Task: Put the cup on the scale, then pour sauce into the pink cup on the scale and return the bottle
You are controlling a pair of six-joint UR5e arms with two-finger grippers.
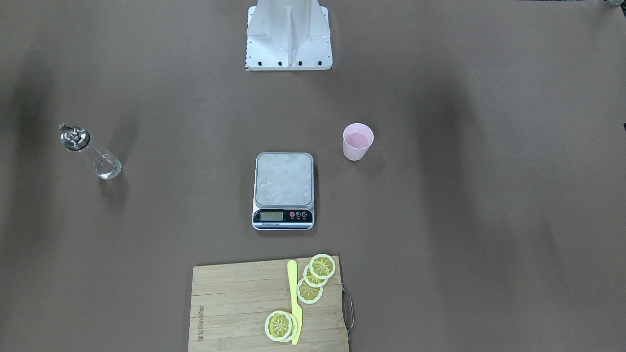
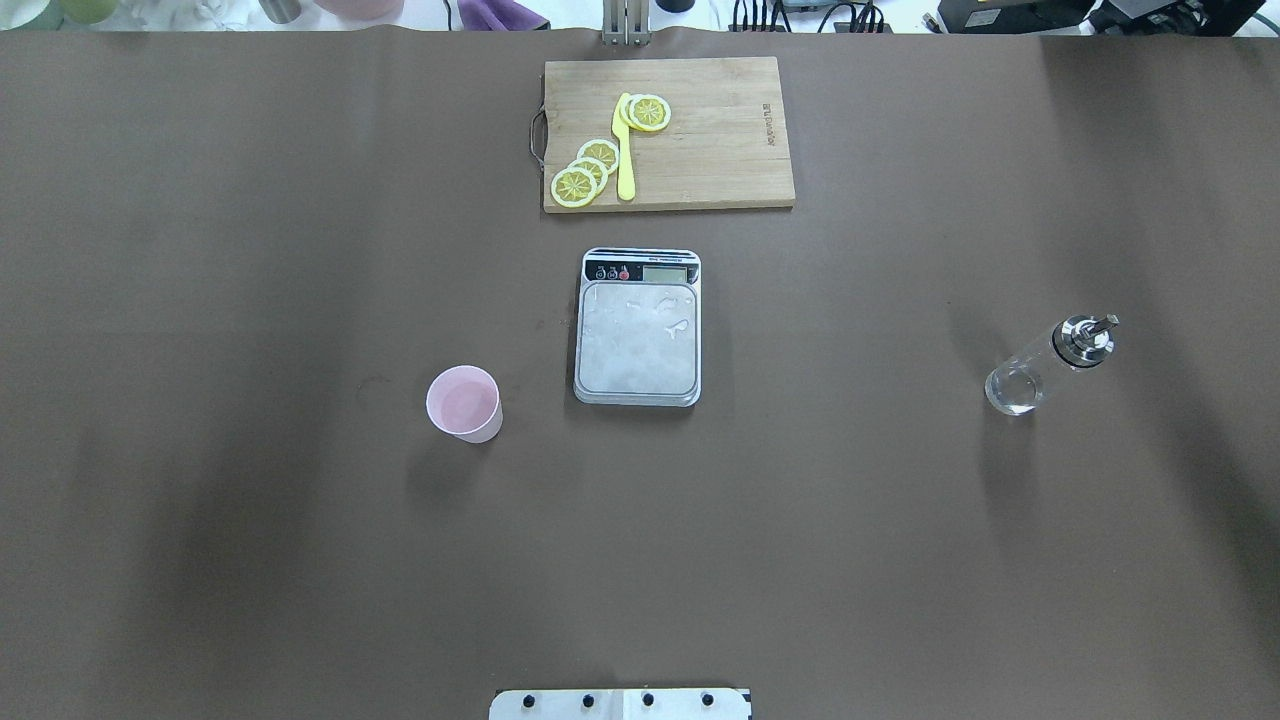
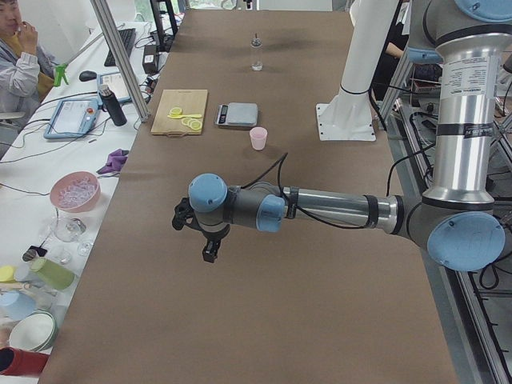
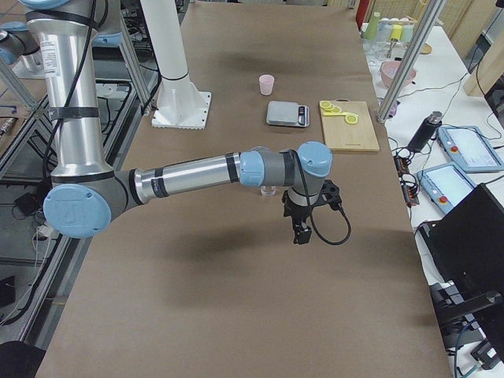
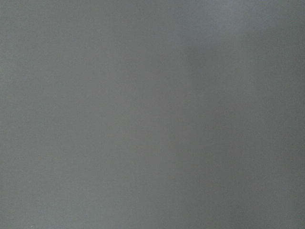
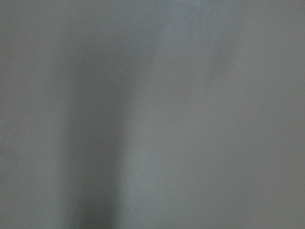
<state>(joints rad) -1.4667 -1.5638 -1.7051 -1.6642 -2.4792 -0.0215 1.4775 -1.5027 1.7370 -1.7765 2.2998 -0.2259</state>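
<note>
The pale pink cup (image 2: 464, 403) stands upright on the brown table, to the left of the scale (image 2: 638, 326) and apart from it; it also shows in the front view (image 1: 358, 142). The scale's steel platform (image 1: 284, 178) is bare. The clear glass bottle (image 2: 1045, 365) with its metal pourer cap stands far to the right, its clear sauce hardly visible. My left gripper (image 3: 196, 236) and right gripper (image 4: 303, 228) hang over the table ends, far from all of these. They show only in the side views, so I cannot tell whether they are open or shut. Both wrist views show only blurred table.
A wooden cutting board (image 2: 720, 130) with lemon slices (image 2: 585, 175) and a yellow knife (image 2: 624, 150) lies beyond the scale at the far edge. The robot's white base (image 1: 288, 39) stands at the near edge. Operators' gear fills a side table (image 3: 72, 200).
</note>
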